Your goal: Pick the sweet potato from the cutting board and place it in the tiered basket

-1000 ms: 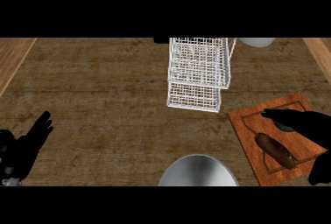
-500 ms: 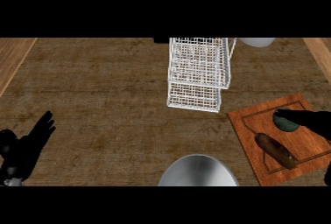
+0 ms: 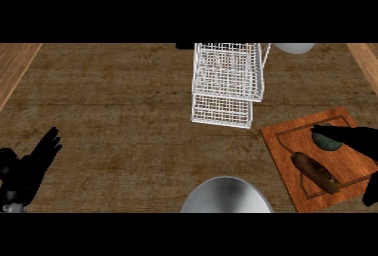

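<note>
Counter of brown wood under tiered basket

Dim, even light is falling on the brown counter, and the white basket is standing out brightest.

sweet potato lies on cutting board lower right | right hand spread beside it | tiered basket top centre
</note>
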Robot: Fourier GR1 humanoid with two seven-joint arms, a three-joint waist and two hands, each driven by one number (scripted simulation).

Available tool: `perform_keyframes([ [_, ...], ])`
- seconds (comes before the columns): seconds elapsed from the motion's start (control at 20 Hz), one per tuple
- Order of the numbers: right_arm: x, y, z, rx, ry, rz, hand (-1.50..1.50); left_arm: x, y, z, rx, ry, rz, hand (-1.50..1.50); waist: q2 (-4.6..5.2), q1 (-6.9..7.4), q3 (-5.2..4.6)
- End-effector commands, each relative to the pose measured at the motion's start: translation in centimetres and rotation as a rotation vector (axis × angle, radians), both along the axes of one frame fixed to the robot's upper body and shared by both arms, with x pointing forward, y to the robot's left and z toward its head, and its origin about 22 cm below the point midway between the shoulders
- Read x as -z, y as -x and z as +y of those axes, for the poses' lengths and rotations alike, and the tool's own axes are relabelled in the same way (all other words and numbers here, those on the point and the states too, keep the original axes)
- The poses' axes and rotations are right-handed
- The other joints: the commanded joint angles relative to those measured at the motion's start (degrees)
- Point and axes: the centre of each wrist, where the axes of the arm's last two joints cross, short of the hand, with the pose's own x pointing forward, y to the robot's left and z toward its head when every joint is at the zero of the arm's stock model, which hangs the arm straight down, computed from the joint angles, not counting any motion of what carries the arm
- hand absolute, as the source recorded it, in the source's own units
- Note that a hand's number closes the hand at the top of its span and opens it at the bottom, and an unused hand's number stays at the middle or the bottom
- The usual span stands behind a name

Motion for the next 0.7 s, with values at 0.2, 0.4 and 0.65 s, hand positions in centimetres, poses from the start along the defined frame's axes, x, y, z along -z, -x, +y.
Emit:
perform_keyframes([
  [0.2, 1.4, -0.9, 1.0, -0.014, -0.016, 0.013, -1.5, 1.8, -0.2, -1.2, 0.001, -0.006, -0.005, 0.0, 0.0, -0.09, -0.01],
  [0.4, 3.8, -1.6, 2.1, -0.021, -0.03, 0.015, -1.5, 1.1, -0.4, 0.3, 0.007, 0.007, -0.003, 0.0, 0.01, 0.03, -0.01],
  [0.65, 4.7, -2.2, 1.2, -0.009, -0.022, 0.01, -1.5, -0.7, -0.1, -0.3, 0.002, 0.01, -0.014, 0.0, 0.02, 0.21, 0.01],
])
